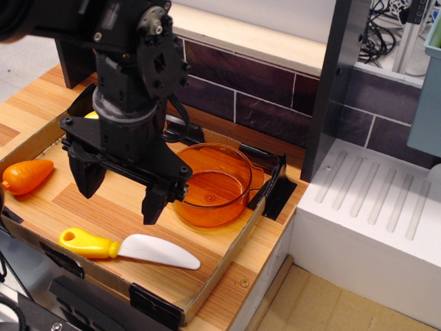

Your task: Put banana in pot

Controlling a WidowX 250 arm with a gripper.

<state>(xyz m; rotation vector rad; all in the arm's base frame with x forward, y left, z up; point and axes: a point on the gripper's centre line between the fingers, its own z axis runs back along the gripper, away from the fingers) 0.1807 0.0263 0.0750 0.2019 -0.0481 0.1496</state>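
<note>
My gripper (120, 189) is black, points down over the wooden tray floor and is open, with nothing between its fingers (155, 203). The transparent orange pot (215, 185) stands just to the right of the gripper, near the tray's right side, and its inside looks empty. A small yellow tip (91, 114) shows behind the arm at the tray's back left. It seems to be the banana's end, and the rest of it is hidden by the gripper body.
An orange toy carrot (27, 176) lies at the tray's left edge. A white knife with a yellow handle (131, 248) lies at the front. The wooden tray has low walls (227, 265). A white drainer-like surface (379, 207) is to the right.
</note>
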